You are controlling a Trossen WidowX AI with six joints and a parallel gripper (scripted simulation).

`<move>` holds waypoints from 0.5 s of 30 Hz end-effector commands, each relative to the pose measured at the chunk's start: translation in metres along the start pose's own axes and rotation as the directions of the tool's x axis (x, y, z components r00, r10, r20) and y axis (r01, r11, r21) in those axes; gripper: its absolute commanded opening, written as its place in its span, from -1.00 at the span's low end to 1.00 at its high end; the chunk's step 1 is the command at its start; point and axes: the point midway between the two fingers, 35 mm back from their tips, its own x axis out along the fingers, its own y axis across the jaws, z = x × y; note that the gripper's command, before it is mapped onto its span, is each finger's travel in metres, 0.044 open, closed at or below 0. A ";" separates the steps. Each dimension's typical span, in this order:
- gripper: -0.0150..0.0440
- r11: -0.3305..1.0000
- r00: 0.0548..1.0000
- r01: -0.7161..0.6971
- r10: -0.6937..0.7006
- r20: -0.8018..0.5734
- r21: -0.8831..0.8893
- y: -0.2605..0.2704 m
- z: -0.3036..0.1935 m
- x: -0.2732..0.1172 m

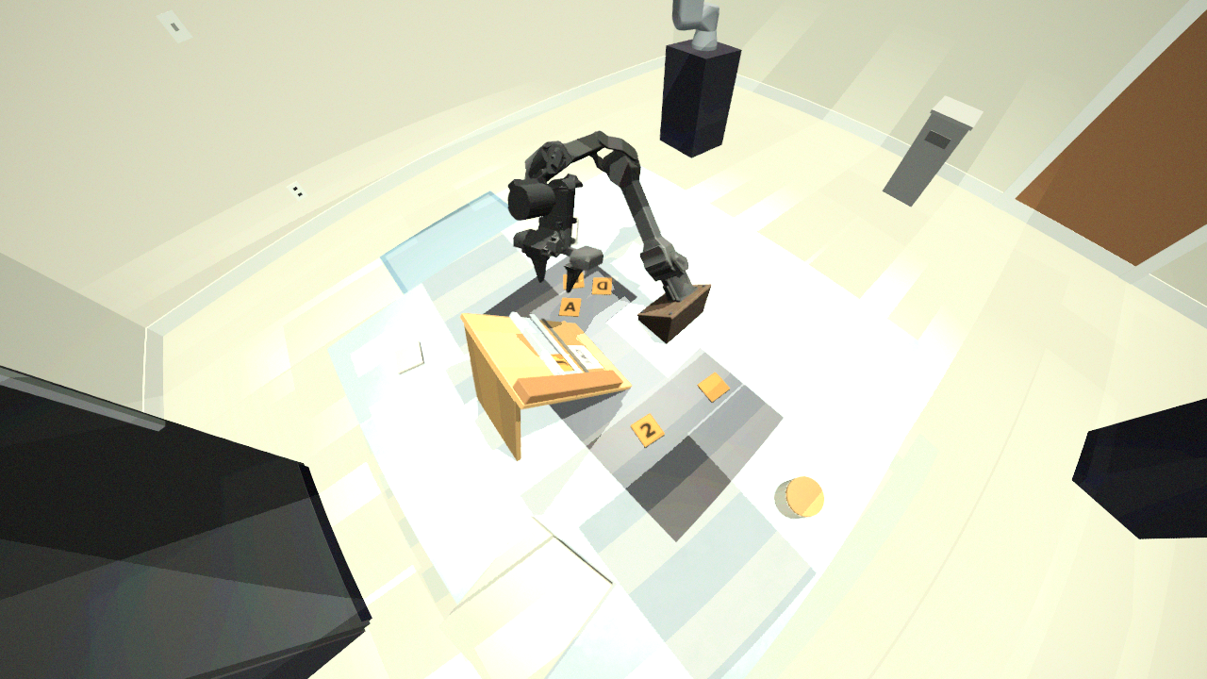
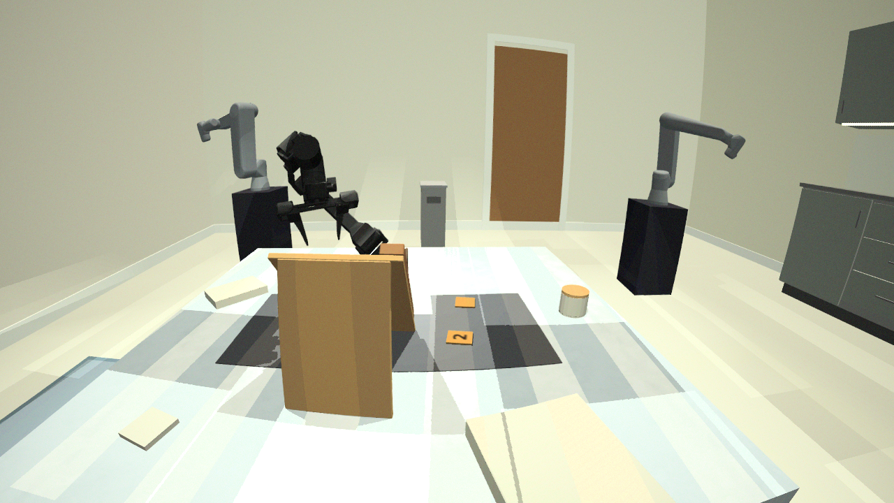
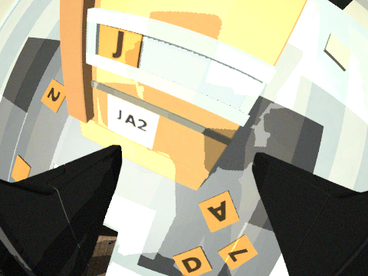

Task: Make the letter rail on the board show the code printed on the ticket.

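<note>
The slanted board (image 1: 498, 338) (image 2: 337, 337) (image 3: 261, 23) carries a pale rail (image 3: 172, 83). A J tile (image 3: 119, 45) sits at the rail's left, closed end; the rest of the rail is empty. The ticket (image 3: 132, 134) reads JA2. The A tile (image 1: 570, 306) (image 3: 219, 211), D tile (image 1: 603, 286) (image 3: 192, 261) and a 7-like tile (image 3: 238, 252) lie off the rail's open end. The 2 tile (image 1: 647, 430) (image 2: 459, 337) (image 3: 54, 96) lies beyond the closed end. My gripper (image 1: 554, 284) (image 2: 323, 241) (image 3: 189, 158) is open and empty, above the A-side tiles.
A tile with no readable mark (image 1: 713, 388) (image 2: 464, 302) lies near the 2 tile. A round tin (image 1: 804, 496) (image 2: 573, 301) stands beyond it. A pale block (image 2: 236, 292), a smaller block (image 2: 149, 427) (image 3: 337, 51) and a large slab (image 2: 550, 443) lie around the board.
</note>
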 end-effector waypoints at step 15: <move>0.66 -0.426 0.939 0.256 -0.104 -0.328 0.868 -0.064 -0.099 0.094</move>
